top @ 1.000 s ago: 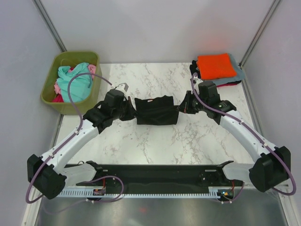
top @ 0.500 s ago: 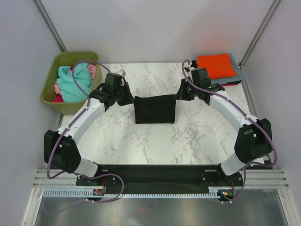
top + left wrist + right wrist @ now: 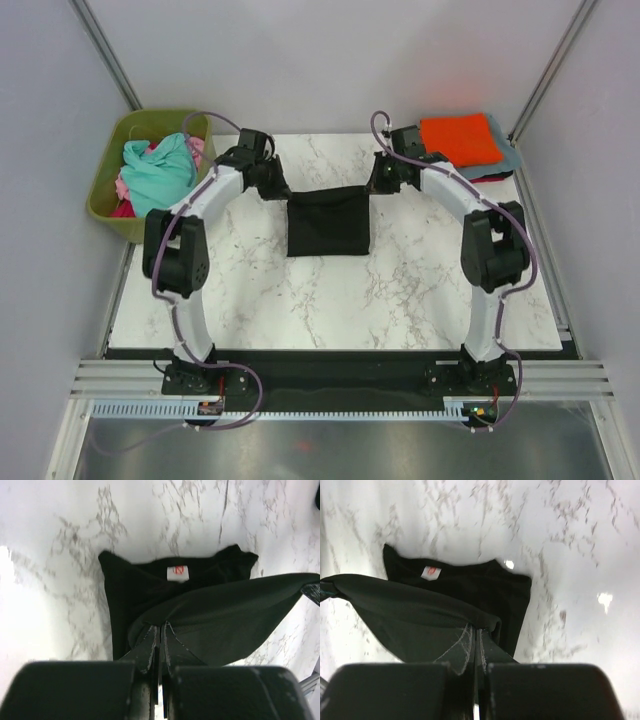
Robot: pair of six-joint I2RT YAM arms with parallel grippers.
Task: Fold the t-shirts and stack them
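Note:
A black t-shirt (image 3: 328, 225) lies mid-table with its far edge lifted and stretched taut between both grippers. My left gripper (image 3: 283, 191) is shut on that edge's left end, and my right gripper (image 3: 372, 188) is shut on its right end. The left wrist view shows my left gripper (image 3: 160, 626) pinching a cloth fold above the flat lower layer, whose white tag (image 3: 178, 572) shows. The right wrist view shows my right gripper (image 3: 478, 629) clamped on the hem, with the tag (image 3: 430, 572) beyond. Folded t-shirts are stacked at the back right, orange (image 3: 458, 140) over grey-blue (image 3: 509, 158).
An olive-green tub (image 3: 112, 222) at the back left holds loose teal (image 3: 160, 172) and pink (image 3: 196, 148) shirts. Both arms reach far over the marble table (image 3: 330, 300). Grey walls close in the back and sides.
Both grippers have carried the shirt's held edge toward the far side of the table, and the arms have stretched out. The hanging cloth now drapes further back over the lower layer.

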